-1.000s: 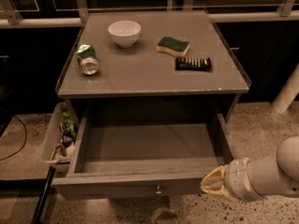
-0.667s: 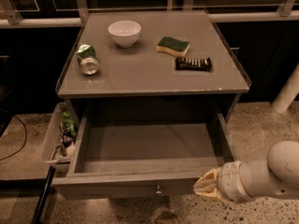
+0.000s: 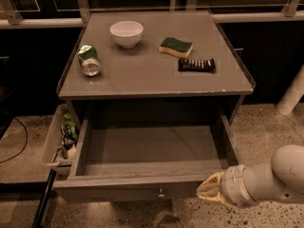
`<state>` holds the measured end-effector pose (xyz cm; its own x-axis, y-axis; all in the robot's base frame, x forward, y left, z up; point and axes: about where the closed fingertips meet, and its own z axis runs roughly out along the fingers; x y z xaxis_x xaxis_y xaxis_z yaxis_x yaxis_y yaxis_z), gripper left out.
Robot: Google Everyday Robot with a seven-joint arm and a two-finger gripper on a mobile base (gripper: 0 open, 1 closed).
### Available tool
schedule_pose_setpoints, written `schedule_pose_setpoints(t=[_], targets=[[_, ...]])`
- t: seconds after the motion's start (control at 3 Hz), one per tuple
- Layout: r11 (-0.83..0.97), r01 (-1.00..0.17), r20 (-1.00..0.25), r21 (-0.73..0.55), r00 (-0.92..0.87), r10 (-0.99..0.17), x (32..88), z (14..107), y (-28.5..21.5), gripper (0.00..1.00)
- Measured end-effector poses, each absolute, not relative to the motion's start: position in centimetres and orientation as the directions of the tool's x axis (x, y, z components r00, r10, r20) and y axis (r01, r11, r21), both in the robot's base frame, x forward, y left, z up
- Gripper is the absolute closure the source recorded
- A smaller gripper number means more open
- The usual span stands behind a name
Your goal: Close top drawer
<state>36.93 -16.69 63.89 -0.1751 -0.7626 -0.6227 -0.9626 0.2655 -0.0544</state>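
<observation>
The top drawer (image 3: 142,186) of the grey cabinet is pulled fully out and its inside is bare. Its flat front panel faces the camera at the bottom, with a small round knob (image 3: 161,193) at its centre. My gripper (image 3: 205,192) is at the lower right, right at the right end of the drawer's front panel. The white arm (image 3: 275,177) reaches in from the right edge.
On the cabinet top (image 3: 152,80) lie a white bowl (image 3: 126,33), a tipped green can (image 3: 89,60), a green and yellow sponge (image 3: 175,47) and a dark snack bar (image 3: 196,65). A bin with items (image 3: 59,144) hangs left of the drawer. Speckled floor surrounds.
My gripper has barely moved along the drawer's front, staying at the panel's right end. The drawer has not visibly moved.
</observation>
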Motion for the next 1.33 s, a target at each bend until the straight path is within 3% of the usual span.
schedule_pose_setpoints(t=[0.67, 1.0, 1.33], targets=[[0.265, -0.963, -0.623, -0.054, -0.175, -0.763, 36.9, 63.9, -16.7, 0.16], [0.266, -0.963, -0.632, -0.052, -0.175, -0.755, 36.8, 63.8, -16.5, 0.0], [0.263, -0.962, -0.666, -0.074, -0.148, -0.731, 38.1, 64.0, -15.7, 0.0]])
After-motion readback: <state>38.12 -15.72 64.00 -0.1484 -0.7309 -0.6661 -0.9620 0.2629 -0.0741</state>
